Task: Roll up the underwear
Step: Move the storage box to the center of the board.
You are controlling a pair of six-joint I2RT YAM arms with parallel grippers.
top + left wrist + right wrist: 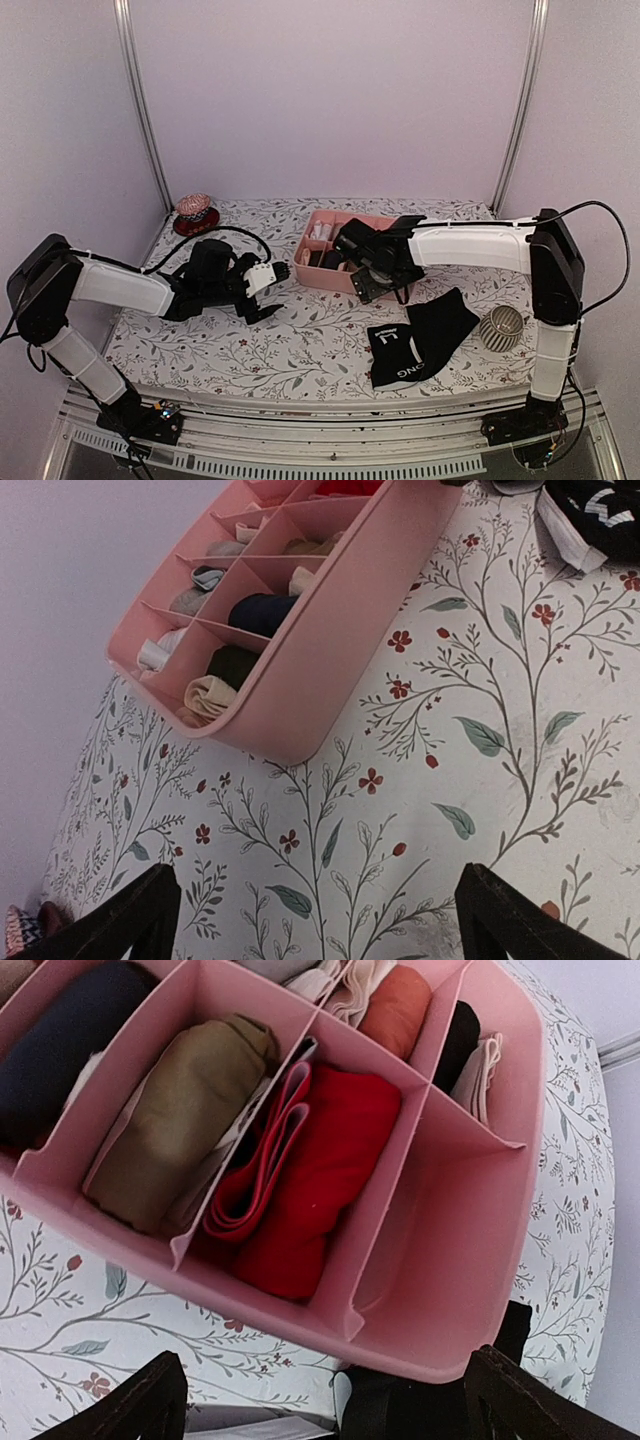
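We find the black fabric brief with white-lettered waistband (395,358) and a second black fabric brief (440,322) on the table. They lie at 5 o'clock from our right gripper (378,283), the nearer one. It hangs fingers apart by the pink plastic divided tray (322,276). Our left gripper (268,295) is spread too.

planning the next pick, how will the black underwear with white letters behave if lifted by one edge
Probably floppy: the lettered underwear lies flat and limp on the table, so it would likely sag from one pinch. It looks thin, so a push may bunch it rather than slide it. It seems to touch the other black underwear, which might drag along.
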